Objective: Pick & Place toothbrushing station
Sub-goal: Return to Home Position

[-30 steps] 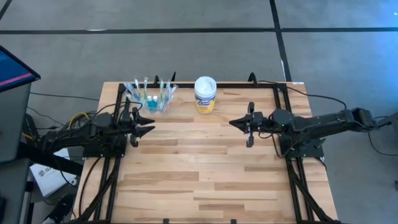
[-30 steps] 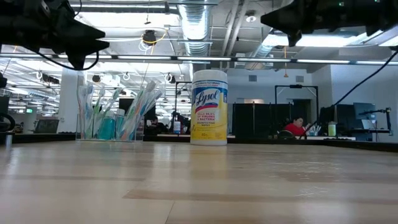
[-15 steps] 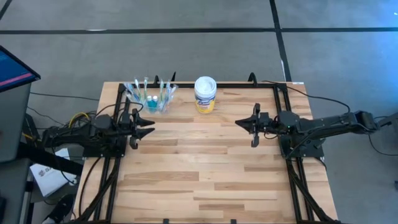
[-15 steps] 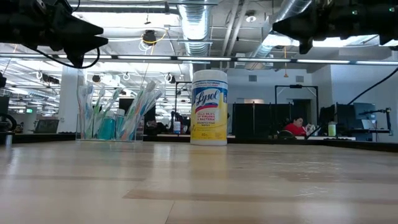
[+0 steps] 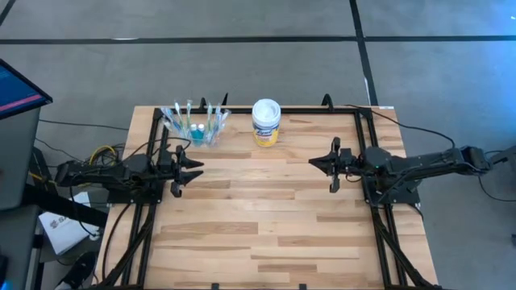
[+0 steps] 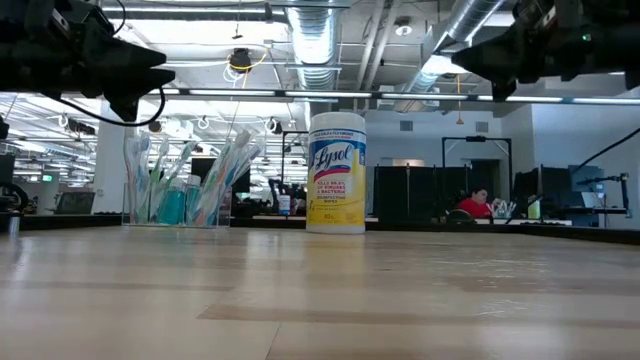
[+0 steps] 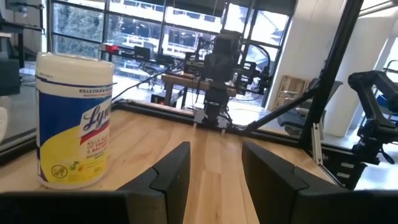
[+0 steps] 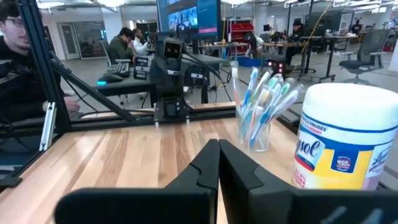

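Observation:
A small clear cup (image 5: 196, 126) holding several white, blue and green toothbrushes (image 6: 225, 170) and two small teal bottles stands on its base at the table's far left; it also shows in the right wrist view (image 8: 260, 121). My left gripper (image 5: 198, 164) hovers open and empty above the table, nearer than the cup; its two fingers stand apart in the left wrist view (image 7: 214, 171). My right gripper (image 5: 313, 163) hovers shut and empty over the table's right half, its fingers closed together in the right wrist view (image 8: 219, 155).
A white-lidded, yellow-labelled round tub (image 5: 266, 122) stands upright at the far middle, right of the cup; it also shows in the low view (image 6: 336, 172). A black frame (image 5: 355, 121) borders the table. People sit in the room behind (image 8: 118, 46).
My right gripper has drawn back toward the table's right edge, staying above the table with its fingers together. The cup, the brushes and the tub have not moved.

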